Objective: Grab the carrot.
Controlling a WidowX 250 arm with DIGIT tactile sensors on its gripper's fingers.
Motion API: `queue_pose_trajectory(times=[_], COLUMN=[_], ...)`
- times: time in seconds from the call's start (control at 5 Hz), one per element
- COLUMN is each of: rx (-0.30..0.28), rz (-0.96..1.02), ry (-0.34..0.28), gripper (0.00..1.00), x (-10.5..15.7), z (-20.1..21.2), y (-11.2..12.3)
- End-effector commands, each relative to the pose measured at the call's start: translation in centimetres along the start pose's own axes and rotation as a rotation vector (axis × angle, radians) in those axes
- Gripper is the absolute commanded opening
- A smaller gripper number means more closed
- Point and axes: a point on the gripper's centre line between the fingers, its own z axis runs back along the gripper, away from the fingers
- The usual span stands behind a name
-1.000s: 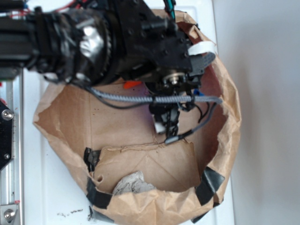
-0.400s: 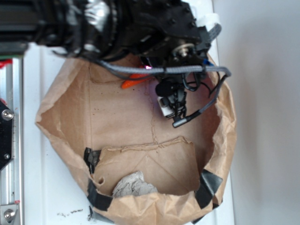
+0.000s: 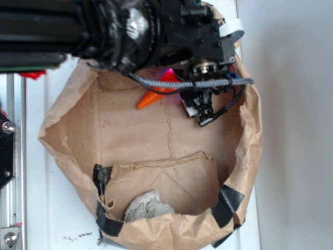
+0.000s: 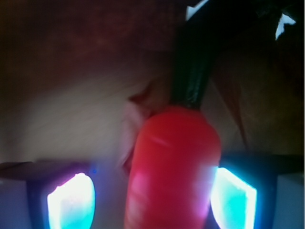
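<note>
One relation governs the coming move: the carrot [image 4: 174, 167] already stands between the gripper [image 4: 152, 200] fingers, its long axis running from 6 o'clock up toward 12 o'clock in the wrist view, with the dark green stem [image 4: 190, 71] pointing away at 12. The two lit pads [image 4: 71, 202] flank it, one at 9 o'clock and one at 3 o'clock. The 3 o'clock pad sits just beside the orange flank; the 9 o'clock pad stands visibly apart from it, so the gripper is spread and not yet clamped, and the carrot lies off-centre toward 3.

From the exterior view, the carrot [image 3: 151, 98] lies on the floor of the brown paper bag [image 3: 130, 140], only its tapered tip showing at about 8 o'clock from the wrist, the rest hidden under the arm. Its axis there runs roughly from 8 o'clock to 2 o'clock.

By my judgement, closing straight across the axis should suffice, since the fingers bracket the thick end near the stem.
</note>
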Motion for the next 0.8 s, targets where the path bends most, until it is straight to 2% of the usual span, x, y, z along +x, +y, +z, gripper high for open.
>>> queue_pose_trajectory(times=[0.0,0.2,0.4,0.6], rx=[-0.001,-0.031,-0.053,-0.103], rz=[-0.038,-0.041,-0.062,-0.07], ry=[-0.084,-0.058,-0.05,-0.041], gripper=[1.0,0.0,0.0,0.0], x=[0.3,0.0,-0.2,-0.4], z=[0.9,1.3,2.3,4.1], y=[-1.0,-0.9,-0.8,-0.5])
